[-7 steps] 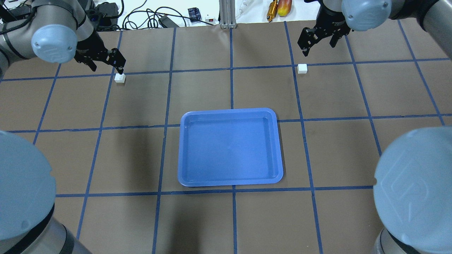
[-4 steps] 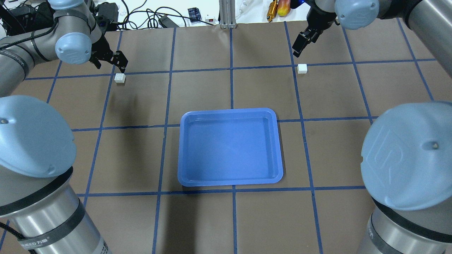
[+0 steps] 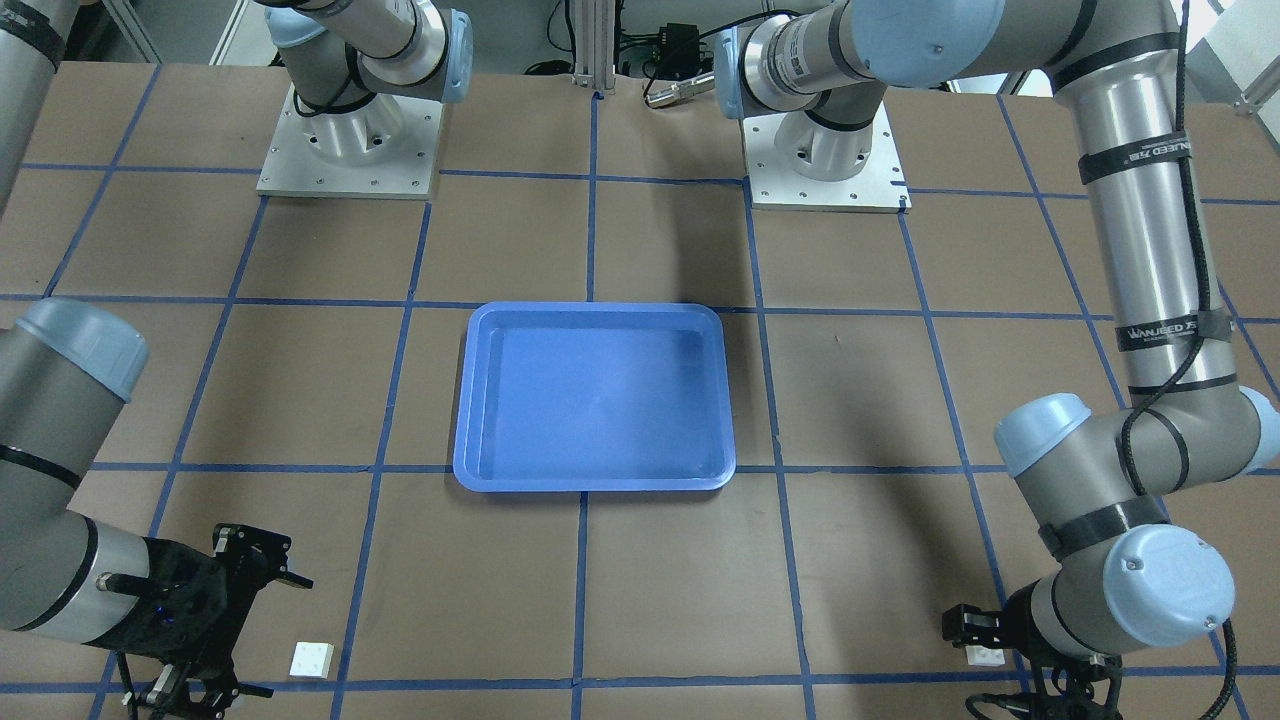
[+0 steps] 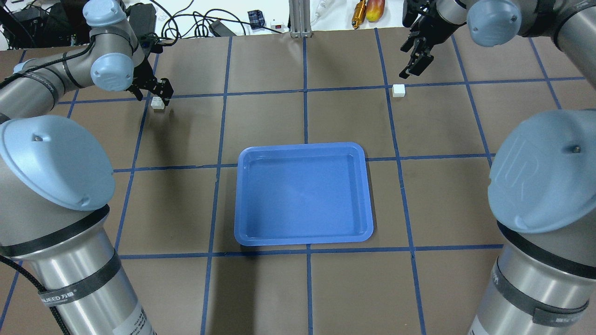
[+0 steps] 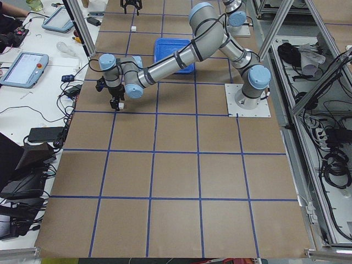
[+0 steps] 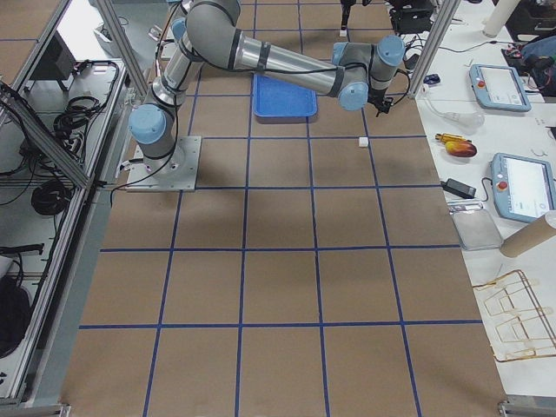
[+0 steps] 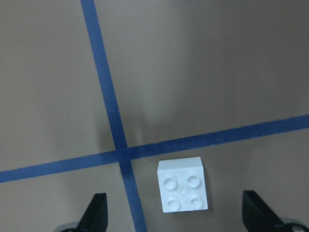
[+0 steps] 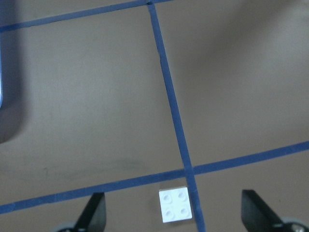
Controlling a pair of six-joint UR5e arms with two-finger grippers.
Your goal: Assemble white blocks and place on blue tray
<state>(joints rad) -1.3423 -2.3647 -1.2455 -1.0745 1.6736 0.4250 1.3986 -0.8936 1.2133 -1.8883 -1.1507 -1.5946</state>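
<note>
Two white blocks lie apart on the brown table. One block (image 4: 158, 103) lies at the far left, the other (image 4: 398, 90) at the far right. My left gripper (image 4: 153, 93) is open and hovers just above the left block. In the left wrist view that block (image 7: 183, 192) lies between the two fingertips (image 7: 96, 215). My right gripper (image 4: 412, 67) is open and higher, just beyond the right block. In the right wrist view that block (image 8: 176, 204) lies between the spread fingertips (image 8: 255, 212). The blue tray (image 4: 238, 200) sits empty in the table's middle.
Blue tape lines grid the table. Cables, a power supply and tools (image 4: 368, 11) lie beyond the far edge. The two arm bases (image 3: 345, 140) stand at the robot's side. My big elbow joints (image 4: 51, 163) hang over both near corners.
Both arms' elbows swung inward. My left gripper has come lower and closer over the left block. My right gripper came lower and turned. Neither block has moved.
</note>
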